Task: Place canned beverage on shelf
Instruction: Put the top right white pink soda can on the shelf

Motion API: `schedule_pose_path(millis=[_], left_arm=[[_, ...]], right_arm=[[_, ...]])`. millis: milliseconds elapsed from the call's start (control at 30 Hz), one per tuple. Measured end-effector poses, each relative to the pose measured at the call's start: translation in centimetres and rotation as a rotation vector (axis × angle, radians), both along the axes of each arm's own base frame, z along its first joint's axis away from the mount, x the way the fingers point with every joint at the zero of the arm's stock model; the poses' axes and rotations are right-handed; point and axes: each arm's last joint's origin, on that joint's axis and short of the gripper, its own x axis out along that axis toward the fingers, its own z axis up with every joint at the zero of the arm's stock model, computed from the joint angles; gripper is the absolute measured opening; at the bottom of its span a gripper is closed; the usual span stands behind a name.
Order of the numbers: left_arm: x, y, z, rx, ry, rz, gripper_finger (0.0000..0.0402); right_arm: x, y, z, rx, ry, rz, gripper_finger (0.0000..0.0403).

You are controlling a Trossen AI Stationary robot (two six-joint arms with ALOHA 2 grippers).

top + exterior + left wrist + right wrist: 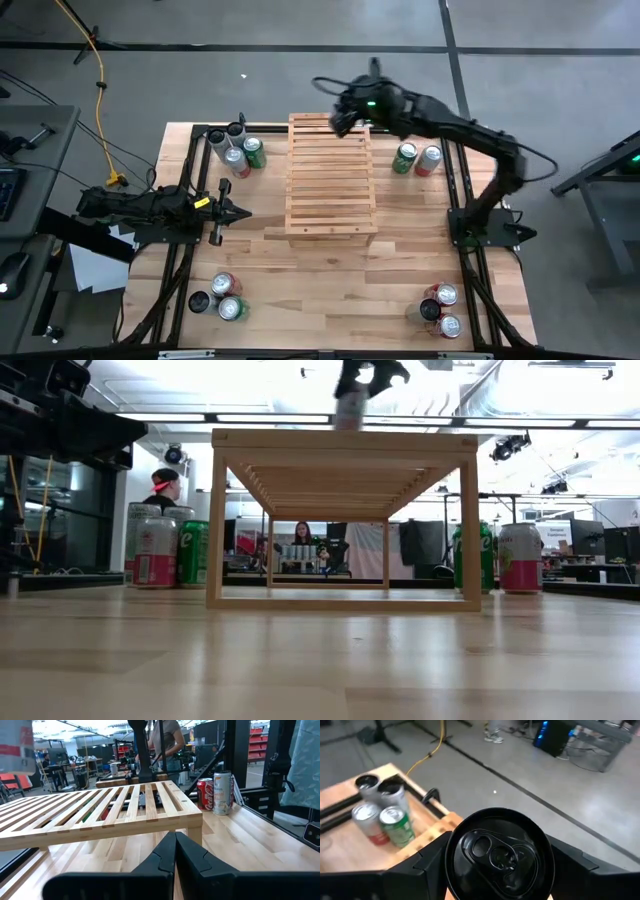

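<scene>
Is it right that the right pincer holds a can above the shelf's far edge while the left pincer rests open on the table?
Not quite. The left pincer is shut, as the left wrist view shows. The right pincer does hold a can above the shelf's far edge.

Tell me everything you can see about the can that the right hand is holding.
The can has a black top with an unopened pull tab. It stands upright between the two fingers of the right hand, which grip its sides. It hangs in the air above the far edge of the wooden shelf, not touching it. From table height, its body looks pale.
</scene>
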Motion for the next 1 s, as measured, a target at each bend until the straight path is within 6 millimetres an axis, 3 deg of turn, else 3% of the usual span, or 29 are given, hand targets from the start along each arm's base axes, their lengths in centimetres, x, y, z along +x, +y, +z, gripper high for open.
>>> schedule_pose_path(millis=[233, 333, 600, 1000], left_arm=[[0.0, 0.0, 0.0, 0.000, 0.000, 0.000, 0.0000], [0.0, 0.0, 0.0, 0.000, 0.000, 0.000, 0.0000], [0.0, 0.0, 0.0, 0.000, 0.000, -0.001, 0.0000], [0.0, 0.0, 0.0, 0.000, 0.000, 0.000, 0.0000]], right_arm=[[4.8, -1.5, 0.3, 0.009, 0.038, 0.034, 0.0240], [6.2, -2.4, -0.8, 0.007, 0.000, 0.077, 0.0240], [6.1, -4.9, -3.2, 0.093, 0.009, 0.047, 0.0240], [6.0, -4.9, -3.2, 0.105, 0.012, 0.048, 0.0240]])
